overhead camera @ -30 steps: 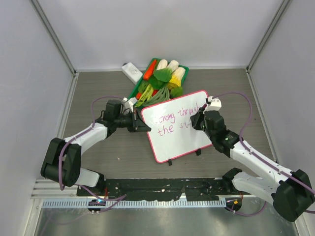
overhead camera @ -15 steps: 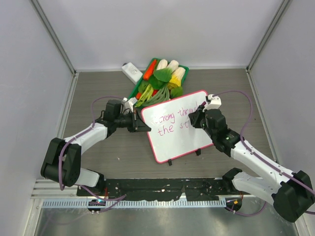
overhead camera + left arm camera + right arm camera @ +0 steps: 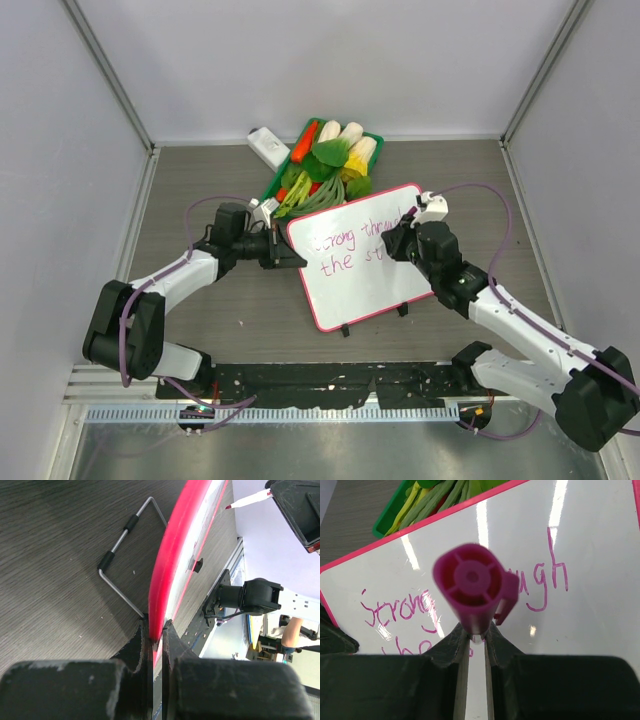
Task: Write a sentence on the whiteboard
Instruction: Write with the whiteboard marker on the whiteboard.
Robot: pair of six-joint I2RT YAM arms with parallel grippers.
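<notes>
The whiteboard [image 3: 372,290], white with a pink-red rim, stands tilted on a wire stand [image 3: 122,555] in the middle of the table. My left gripper [image 3: 291,256] is shut on its left rim [image 3: 180,545]; the fingers [image 3: 137,642] pinch the red edge. My right gripper [image 3: 396,243] is shut on a magenta marker [image 3: 472,587], whose capped end faces the wrist camera. The marker's tip [image 3: 229,506] is at the board near the second line. The sentence [image 3: 340,250] in magenta shows "Strong" [image 3: 395,609] and "ugh" [image 3: 547,580]; my right arm hides part of it.
A green basket [image 3: 376,137] of vegetables stands right behind the board's top edge. A small white block [image 3: 266,147] lies left of it by the back wall. Grey walls close in the table on three sides.
My right gripper with the marker has shifted slightly upward over the board. The left gripper and the board have not moved.
</notes>
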